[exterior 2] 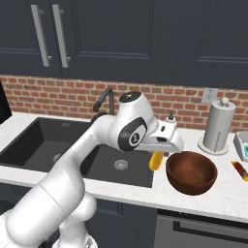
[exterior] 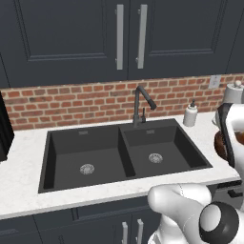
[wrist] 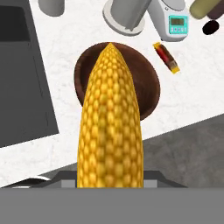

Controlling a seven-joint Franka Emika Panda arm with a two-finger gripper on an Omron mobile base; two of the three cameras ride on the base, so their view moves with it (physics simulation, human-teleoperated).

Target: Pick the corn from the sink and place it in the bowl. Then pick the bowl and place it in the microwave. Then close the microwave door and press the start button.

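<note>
My gripper (exterior 2: 158,154) is shut on the corn (exterior 2: 156,160), a yellow cob that hangs from the jaws above the counter's front strip, just left of the bowl (exterior 2: 191,172). In the hand view the corn (wrist: 110,127) points at the brown wooden bowl (wrist: 148,89) beneath it, and its tip overlaps the bowl's rim. The bowl stands empty on the white counter, right of the sink (exterior 2: 48,140). Both black basins of the sink (exterior: 124,152) hold nothing. The bowl's edge (exterior: 219,145) peeks out beside the hand at the right border. The microwave and its door are out of view.
Behind the bowl stand a paper towel holder (exterior 2: 218,126), a kitchen scale (exterior 2: 242,145) and a soap bottle (exterior: 190,114). A small orange-brown stick (exterior 2: 240,170) lies right of the bowl. The tap (exterior: 142,102) rises behind the sink. A dark panel (exterior: 5,128) borders the left.
</note>
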